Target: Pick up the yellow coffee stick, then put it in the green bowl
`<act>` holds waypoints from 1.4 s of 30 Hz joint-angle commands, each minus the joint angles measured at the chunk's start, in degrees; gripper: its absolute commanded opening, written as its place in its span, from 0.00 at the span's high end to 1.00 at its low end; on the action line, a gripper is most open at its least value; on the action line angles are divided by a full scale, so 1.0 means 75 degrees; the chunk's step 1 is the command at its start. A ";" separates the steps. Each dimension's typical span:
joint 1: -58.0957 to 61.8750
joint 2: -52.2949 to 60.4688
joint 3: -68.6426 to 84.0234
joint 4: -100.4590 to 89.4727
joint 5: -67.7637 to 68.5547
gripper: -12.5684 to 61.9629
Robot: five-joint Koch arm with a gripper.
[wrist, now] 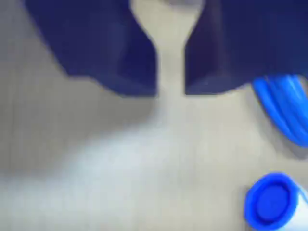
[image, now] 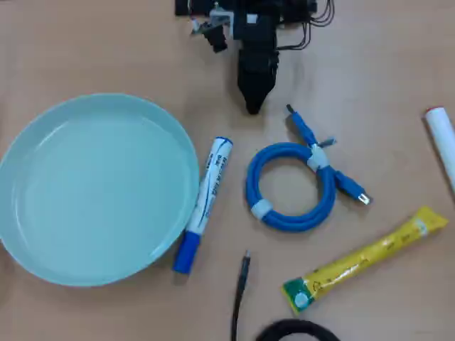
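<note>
The yellow coffee stick point(image: 366, 261) lies flat on the table at the lower right of the overhead view, its green end toward the lower left. The green bowl point(image: 99, 188) sits empty at the left. My gripper point(image: 253, 106) is at the top centre, pointing down at the table, far from both. In the wrist view the gripper point(wrist: 170, 91) has its two dark jaws almost together, with only a narrow slit between them and nothing held. The stick and the bowl are out of the wrist view.
A white marker with a blue cap point(image: 206, 199) lies just right of the bowl; its blue rear end shows in the wrist view point(wrist: 269, 199). A coiled blue cable point(image: 288, 222) lies below the gripper. A white tube point(image: 442, 138) is at the right edge, and a black cable point(image: 240, 291) at the bottom.
</note>
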 commanded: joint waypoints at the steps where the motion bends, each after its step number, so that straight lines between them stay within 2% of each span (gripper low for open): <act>1: -0.0070 0.0773 0.0715 0.0434 -0.0211 0.84; 17: -0.0070 0.0773 0.0656 0.0469 -0.0187 0.83; 42: -0.0609 0.0762 -0.1371 0.2695 -0.0187 0.83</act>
